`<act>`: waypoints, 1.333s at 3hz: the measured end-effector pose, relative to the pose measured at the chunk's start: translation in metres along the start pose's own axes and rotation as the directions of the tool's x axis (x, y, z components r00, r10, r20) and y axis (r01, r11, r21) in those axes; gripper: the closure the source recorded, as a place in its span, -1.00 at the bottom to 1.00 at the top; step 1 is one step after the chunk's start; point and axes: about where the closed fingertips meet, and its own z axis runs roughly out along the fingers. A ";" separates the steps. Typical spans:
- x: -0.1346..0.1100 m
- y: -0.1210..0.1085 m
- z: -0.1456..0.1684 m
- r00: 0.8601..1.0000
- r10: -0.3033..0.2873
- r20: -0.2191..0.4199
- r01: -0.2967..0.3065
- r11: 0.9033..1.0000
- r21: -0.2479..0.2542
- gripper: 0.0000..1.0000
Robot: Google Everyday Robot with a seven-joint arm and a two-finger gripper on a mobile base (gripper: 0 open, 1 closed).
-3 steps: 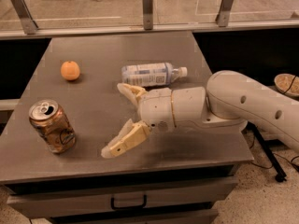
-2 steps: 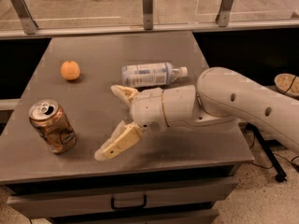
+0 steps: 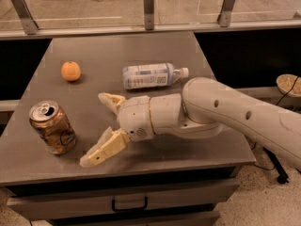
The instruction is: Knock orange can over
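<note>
Listing contents of the table point(image 3: 188, 55), left to right.

1. Orange can point(image 3: 51, 127): upright near the front-left corner, silver top up, the mouth apparently open. Judged light, perhaps empty or part-full. Its thin metal wall should be stiff enough for a sideways push but would dent under a squeeze, and its surface is smooth and likely slippery. No hold is required. The best contact is high on the right-hand wall, close under the rim, where a push should tip it. A low push would probably only slide it across the smooth top.

2. Orange fruit point(image 3: 71, 71): small and round, behind the can and well apart from it. Not the task's item.

3. Gripper point(image 3: 94, 130): low over the table just right of the can, not touching it. Its two pale fingers are spread wide, one fingertip near the front edge and the other further back, with the opening facing the can.

4. Clear bottle point(image 3: 150, 75): lying on its side behind the gripper, cap to the right.

5. Arm point(image 3: 225, 114): white, reaching in from the right across the table's front-right part.

6. Bowl point(image 3: 288, 84): off the table at far right; contents unclear.
</note>
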 end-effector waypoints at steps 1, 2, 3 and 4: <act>-0.004 0.004 0.016 0.998 0.012 0.055 -0.011 1.000 -0.019 -1.00; -0.016 0.009 0.031 0.994 -0.022 0.104 0.027 0.999 -0.043 -1.00; -0.023 0.016 0.044 0.991 -0.058 0.123 0.066 0.996 -0.061 -1.00; -0.028 0.022 0.057 0.990 -0.094 0.104 0.103 0.992 -0.077 -1.00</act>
